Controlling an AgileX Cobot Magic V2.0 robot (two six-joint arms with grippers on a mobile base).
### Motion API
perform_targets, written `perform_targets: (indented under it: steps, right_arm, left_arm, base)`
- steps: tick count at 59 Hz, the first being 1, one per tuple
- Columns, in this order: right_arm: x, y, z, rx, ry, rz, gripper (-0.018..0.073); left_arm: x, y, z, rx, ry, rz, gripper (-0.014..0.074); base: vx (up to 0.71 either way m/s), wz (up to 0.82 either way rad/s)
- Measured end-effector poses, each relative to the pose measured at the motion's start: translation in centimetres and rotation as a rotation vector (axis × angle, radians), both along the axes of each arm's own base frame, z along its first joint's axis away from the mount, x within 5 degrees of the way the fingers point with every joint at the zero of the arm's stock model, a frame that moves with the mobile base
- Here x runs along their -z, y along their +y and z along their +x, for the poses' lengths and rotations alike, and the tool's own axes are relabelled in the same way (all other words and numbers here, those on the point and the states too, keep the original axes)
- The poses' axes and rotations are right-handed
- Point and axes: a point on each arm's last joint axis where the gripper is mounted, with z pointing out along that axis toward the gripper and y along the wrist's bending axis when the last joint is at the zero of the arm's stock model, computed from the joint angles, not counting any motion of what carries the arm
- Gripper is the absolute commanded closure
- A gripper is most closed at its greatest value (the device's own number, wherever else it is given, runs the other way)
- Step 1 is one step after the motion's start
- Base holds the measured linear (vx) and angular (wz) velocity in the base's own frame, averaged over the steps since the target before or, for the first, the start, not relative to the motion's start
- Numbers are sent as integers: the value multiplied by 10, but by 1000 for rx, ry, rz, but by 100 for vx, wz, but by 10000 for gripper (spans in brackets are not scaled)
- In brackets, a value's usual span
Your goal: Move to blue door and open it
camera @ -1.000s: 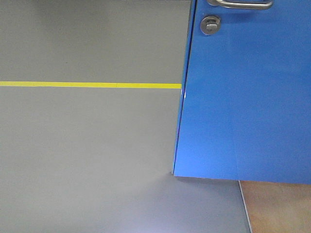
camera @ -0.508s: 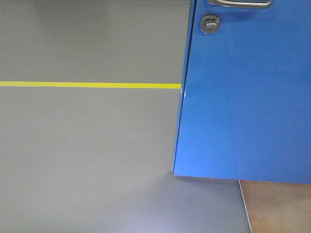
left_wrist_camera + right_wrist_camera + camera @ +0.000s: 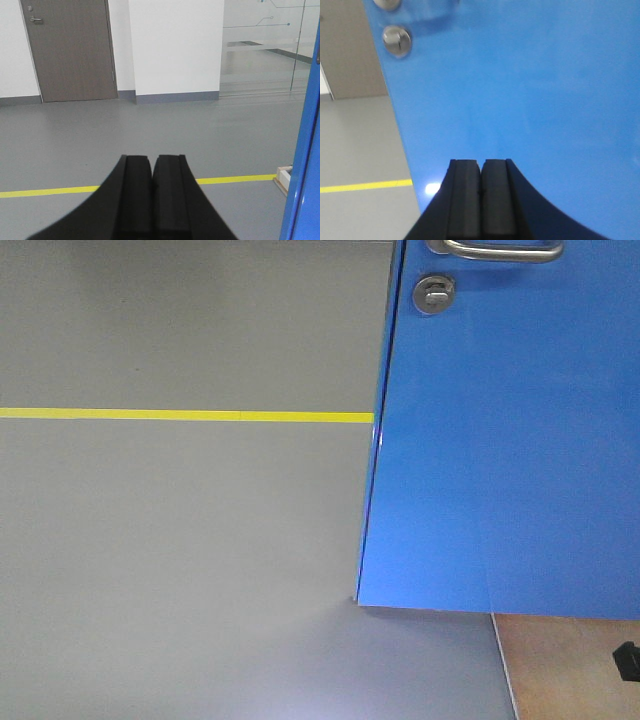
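the blue door (image 3: 530,90) stands upright right ahead of the right fingers (image 3: 481,200), which are clenched on nothing, so the right arm is nearer; the left fingers (image 3: 152,195), also clenched empty, have it at their right.

The blue door (image 3: 510,440) stands right of the floor line (image 3: 185,416).

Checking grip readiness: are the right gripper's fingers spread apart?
No, the right gripper fingers are pressed together before the blue door.
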Motion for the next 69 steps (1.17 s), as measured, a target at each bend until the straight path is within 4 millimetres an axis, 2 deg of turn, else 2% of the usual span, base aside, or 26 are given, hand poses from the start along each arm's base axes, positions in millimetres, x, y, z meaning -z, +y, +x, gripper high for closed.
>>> perform_targets:
  steps: [20,69]
  right_arm:
    - [1,1,0,-4,8,143,561]
    - [1,1,0,-4,8,148,561]
  left_arm:
    - [0,0,0,0,0,0,524]
    - [0,0,0,0,0,0,524]
  base:
    - [0,0]
    - [0,0]
